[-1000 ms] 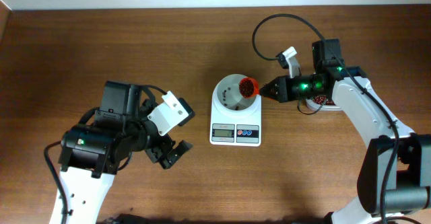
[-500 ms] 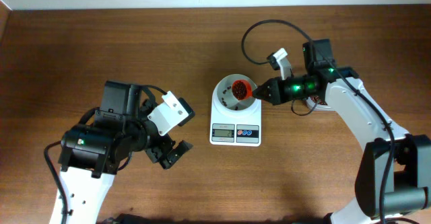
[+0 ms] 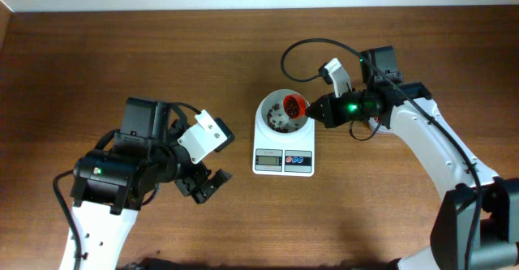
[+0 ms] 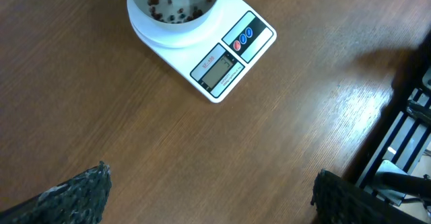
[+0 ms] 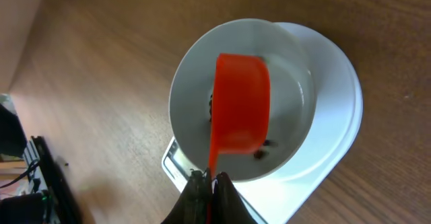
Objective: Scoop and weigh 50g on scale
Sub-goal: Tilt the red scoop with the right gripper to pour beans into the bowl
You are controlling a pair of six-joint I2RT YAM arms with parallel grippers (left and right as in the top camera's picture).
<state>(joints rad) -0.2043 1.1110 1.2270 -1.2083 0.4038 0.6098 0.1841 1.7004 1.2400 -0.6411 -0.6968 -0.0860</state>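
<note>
in the past second my right tool (image 3: 314,112) has kept the orange scoop (image 3: 295,105) over the right-hand side of the white bowl (image 3: 270,101), and has rolled it. a second ago the scoop sat level and full. now it is tipped, and the right wrist view shows its smooth back facing up above the bowl.

my right tool is pinched fully closed on the scoop's thin handle. my left tool (image 3: 204,187) hangs spread wide and empty over the bare worktop (image 3: 162,59), well apart from the scale (image 3: 283,163).

the dark red-brown beans (image 3: 278,122) now lie scattered across the floor of the bowl, which sits on top of the scale. in the left wrist view they are a thin sprinkle, not a heap. some still remain inside the scoop.

i judge this to be the pouring step, under way. the display (image 4: 217,70) is too small to read, so i cannot say how near fifty grams i am. such a sparse layer suggests more scoops may be needed.
</note>
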